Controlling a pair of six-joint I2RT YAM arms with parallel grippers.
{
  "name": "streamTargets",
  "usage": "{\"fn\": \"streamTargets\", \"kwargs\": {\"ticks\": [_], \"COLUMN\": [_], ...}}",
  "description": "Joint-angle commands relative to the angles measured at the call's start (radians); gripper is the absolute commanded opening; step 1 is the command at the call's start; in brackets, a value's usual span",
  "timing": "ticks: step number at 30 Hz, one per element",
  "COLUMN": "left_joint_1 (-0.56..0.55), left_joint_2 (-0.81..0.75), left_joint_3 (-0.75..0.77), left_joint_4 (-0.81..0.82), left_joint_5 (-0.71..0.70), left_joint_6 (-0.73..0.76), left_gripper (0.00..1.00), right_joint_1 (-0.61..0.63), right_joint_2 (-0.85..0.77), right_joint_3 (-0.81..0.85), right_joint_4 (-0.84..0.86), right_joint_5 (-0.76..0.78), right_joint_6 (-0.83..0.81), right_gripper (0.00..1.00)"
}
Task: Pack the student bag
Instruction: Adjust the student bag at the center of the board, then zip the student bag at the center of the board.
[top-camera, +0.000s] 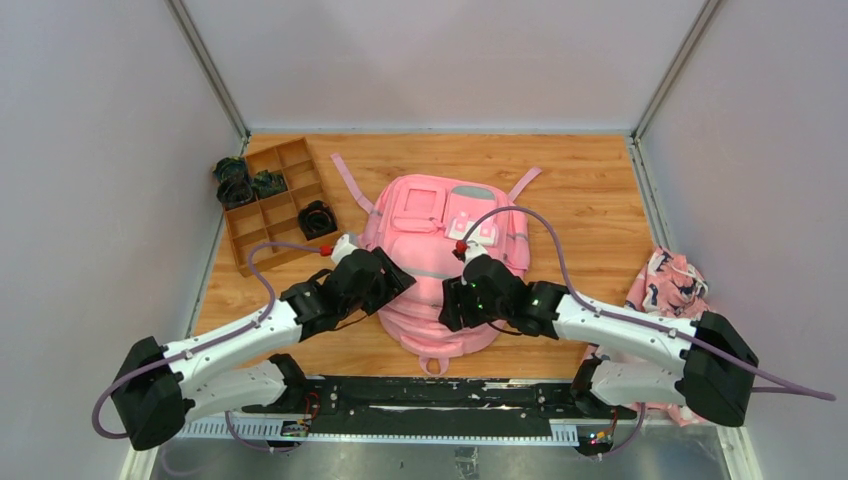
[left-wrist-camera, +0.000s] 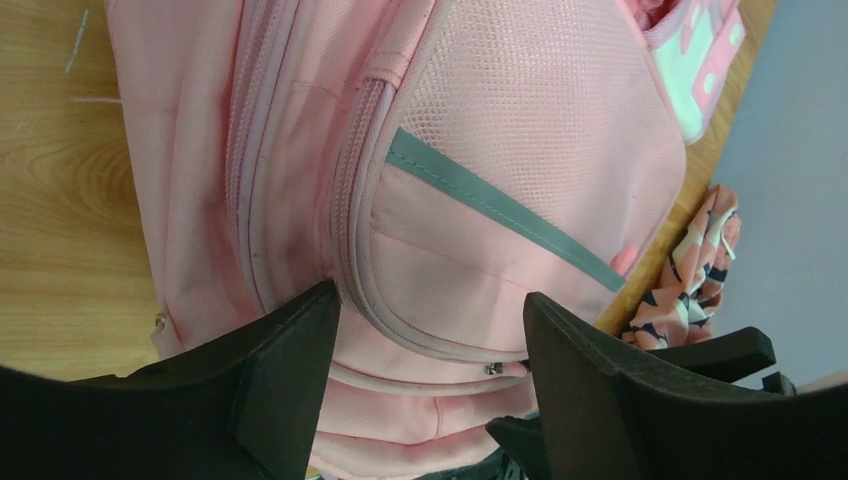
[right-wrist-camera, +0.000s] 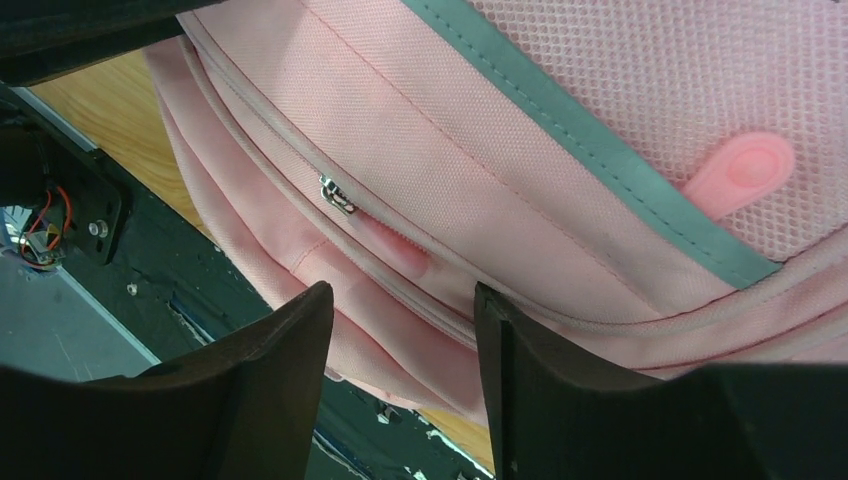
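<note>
A: Nearest the lens, black fingers (right-wrist-camera: 260, 380) of the right gripper (right-wrist-camera: 400, 300), spread wide, pinching nothing. Same for the left gripper (left-wrist-camera: 430, 310): jaws apart, nothing between.

B: Location of the task's thing?

A: Pink backpack (top-camera: 440, 250), flat on the wooden table (top-camera: 590, 190), between and under both grippers, carry loop toward the arm bases. Zip slider (right-wrist-camera: 335, 195) just beyond the right fingertips, on the curved track of the front pocket; seams closed as far as visible.

B: Other contents of the figure?

A: Compartment tray (top-camera: 275, 205) at far left, holding black items (top-camera: 317, 218); patterned cloth (top-camera: 668, 285) at the right table edge, well apart from the bag.

B: Stage of packing?

A: Not settled. Consistent with a shut bag awaiting opening, with cloth and tray items outside; equally with a pocket zipped again after loading.

B: Good practice either way?

A: Probably: pin the fabric beside the track with one gripper, pinch the small metal pull squarely with the other, draw along the curve rather than upward. Risk: soft fabric bunching ahead of the slider, or a tiny pull slipping from wide pads.
</note>
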Motion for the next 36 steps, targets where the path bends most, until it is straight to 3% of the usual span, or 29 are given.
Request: {"fn": "streamTargets", "kwargs": {"ticks": [1, 11, 18, 27, 36], "left_joint_1": [0.006, 0.008, 0.008, 0.008, 0.009], "left_joint_2": [0.031, 0.042, 0.061, 0.064, 0.051], "left_joint_3": [-0.019, -0.022, -0.023, -0.014, -0.008], "left_joint_4": [0.069, 0.094, 0.114, 0.116, 0.089], "left_joint_5": [0.022, 0.023, 0.036, 0.037, 0.029], "left_joint_6": [0.001, 0.007, 0.017, 0.034, 0.054], "left_gripper": [0.69, 0.31, 0.16, 0.09, 0.07], "right_joint_1": [0.005, 0.011, 0.01, 0.008, -0.003], "right_joint_2": [0.054, 0.071, 0.088, 0.133, 0.126], "right_joint_3": [0.045, 0.065, 0.067, 0.107, 0.107], "right_joint_4": [0.017, 0.018, 0.05, 0.051, 0.025], "right_joint_5": [0.009, 0.022, 0.033, 0.093, 0.161], "right_joint_6": [-0.031, -0.044, -0.017, -0.018, 0.038], "right_gripper": [0.57, 0.53, 0.53, 0.49, 0.31]}}
